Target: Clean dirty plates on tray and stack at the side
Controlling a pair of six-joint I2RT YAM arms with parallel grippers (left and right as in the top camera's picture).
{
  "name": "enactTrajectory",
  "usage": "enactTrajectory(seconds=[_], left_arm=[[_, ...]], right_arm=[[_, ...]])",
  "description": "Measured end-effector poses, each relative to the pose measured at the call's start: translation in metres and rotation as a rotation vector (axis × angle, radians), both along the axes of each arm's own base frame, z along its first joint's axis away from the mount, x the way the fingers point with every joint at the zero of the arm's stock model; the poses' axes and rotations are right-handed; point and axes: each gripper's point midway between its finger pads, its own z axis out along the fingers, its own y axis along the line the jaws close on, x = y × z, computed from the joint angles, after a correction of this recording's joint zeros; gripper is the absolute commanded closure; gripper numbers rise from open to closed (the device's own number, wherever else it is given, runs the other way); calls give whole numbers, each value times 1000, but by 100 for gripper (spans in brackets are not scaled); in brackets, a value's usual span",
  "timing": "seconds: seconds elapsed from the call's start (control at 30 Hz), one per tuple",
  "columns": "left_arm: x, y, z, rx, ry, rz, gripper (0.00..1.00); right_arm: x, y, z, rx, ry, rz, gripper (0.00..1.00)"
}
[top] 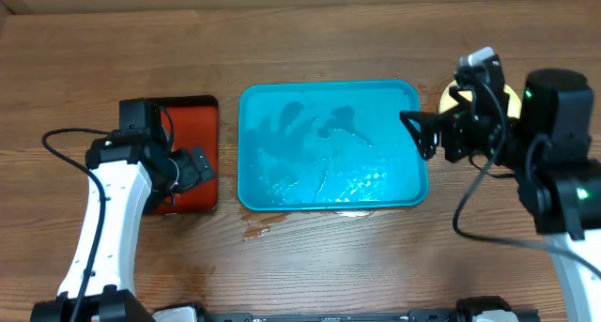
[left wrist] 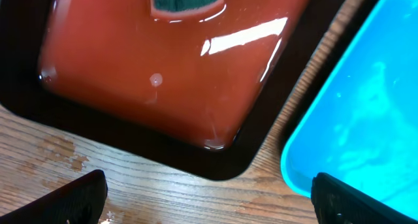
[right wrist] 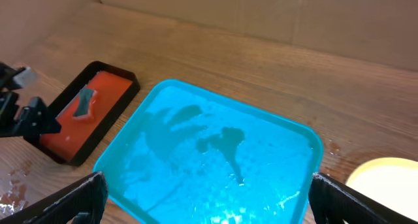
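Teal-blue plastic, wet and glossy: item 1, the tray (top: 329, 195), mid-table w/ its long side running L to R. Floor carries a film of water w/ dark reflections in it.

Item 2, left arm (top: 99, 209): white links come up from the near L edge, elbow bent, black wrist turned in toward the tray and held low over the red tray (top: 192, 115).
- left gripper (top: 199, 167): jaws at full spread, nothing btwn them, touching nothing. Wrist view shows the fingertips (left wrist: 72, 198) above bare wood at the red tray's corner, w/ the teal rim just to one side.

Item 3, right arm (top: 554, 106): comes in from the R side, bulky black wrist, gripper pointing L.
- right gripper (top: 419, 132): also as wide as it goes, holding nothing, hanging at the tray's R rim. Its wrist cam looks down across the wet floor.

Item 4, the plates (top: 513, 101): pale yellow, on the table just off the tray's far R corner and outside it. Mostly hidden under the R wrist, so can't tell how many. The part showing is plain pale yellow.

Item 5, red tray: black rim, glossy, close beside the teal one on its L. Green sponge (right wrist: 82, 100) lies on it.

Item 6, wooden table (top: 300, 40): water splashes (top: 268, 230) by the tray's front L corner
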Motion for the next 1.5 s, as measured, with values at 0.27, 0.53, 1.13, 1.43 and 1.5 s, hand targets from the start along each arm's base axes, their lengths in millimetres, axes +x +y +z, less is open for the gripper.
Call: enactTrajectory(seconds=[0.27, 0.53, 1.13, 1.43, 1.5], left_arm=[[0, 0, -7, -3, 27, 0, 1], [0, 0, -7, -3, 26, 0, 1], [-1, 0, -8, -3, 27, 0, 1], [0, 0, -8, -3, 27, 0, 0], [-1, 0, -8, -3, 27, 0, 0]], right_arm=[[-10, -4, -4, -12, -29, -19, 0], [-24, -6, -21, 8, -283, -28, 0], [-67, -10, -90, 151, -662, -59, 0], [-72, -15, -88, 184, -689, -98, 0], [-73, -16, -89, 186, -692, -100, 0]])
